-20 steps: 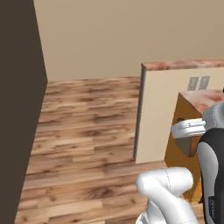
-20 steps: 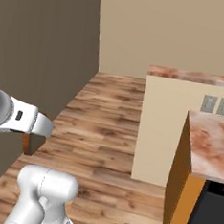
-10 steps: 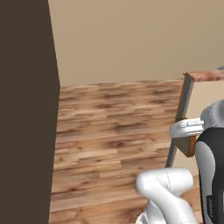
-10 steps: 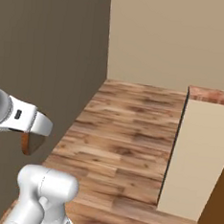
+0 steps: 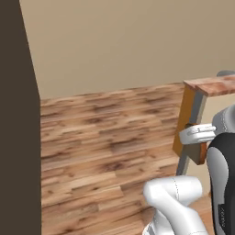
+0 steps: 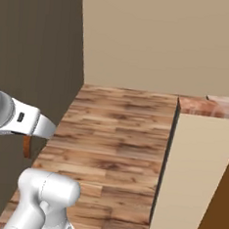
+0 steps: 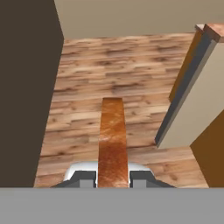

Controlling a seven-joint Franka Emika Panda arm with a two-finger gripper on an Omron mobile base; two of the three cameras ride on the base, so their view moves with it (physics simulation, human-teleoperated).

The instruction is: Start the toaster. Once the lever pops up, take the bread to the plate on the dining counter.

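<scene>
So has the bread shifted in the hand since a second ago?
No. The bread sits the same between the hand's fingers and against the arm; only the floor and counter slid across view, so the base turned.

Even, soft, shadowless rendered light

No text, label, brand, number or sign can be read in any of the three views (the surfaces in sight carry only wood grain, plain paint or marbling, apart from a small label on the arm, too blurred to read).
</scene>
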